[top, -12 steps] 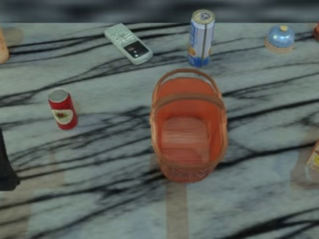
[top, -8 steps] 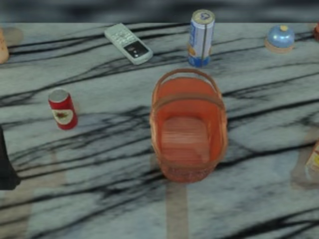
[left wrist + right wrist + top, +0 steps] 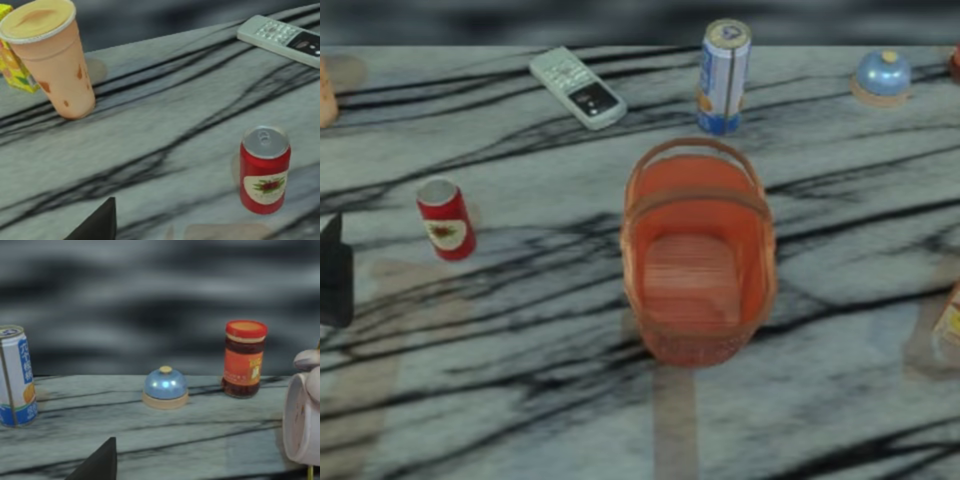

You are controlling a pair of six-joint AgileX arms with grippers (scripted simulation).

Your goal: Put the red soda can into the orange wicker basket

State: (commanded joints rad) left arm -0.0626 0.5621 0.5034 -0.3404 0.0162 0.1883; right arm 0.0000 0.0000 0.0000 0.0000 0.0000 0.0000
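Observation:
The red soda can stands upright on the marble table at the left, silver top up, white label toward the front; the left wrist view shows the red soda can too. The orange wicker basket sits in the middle of the table, hoop handle across it, nothing inside. My left gripper is a dark shape at the table's left edge, left of the can and a little nearer the front, apart from it. One dark finger shows, with nothing held. The right gripper is outside the top view; one finger shows.
A grey remote, a tall blue-and-white can and a blue bell line the far edge. An orange cup and a yellow box stand at the far left. A red-lidded jar and a white object are at the right.
My left gripper has moved toward the far side along the table's left edge, ending nearer the red can's level. The can and the basket have not moved.

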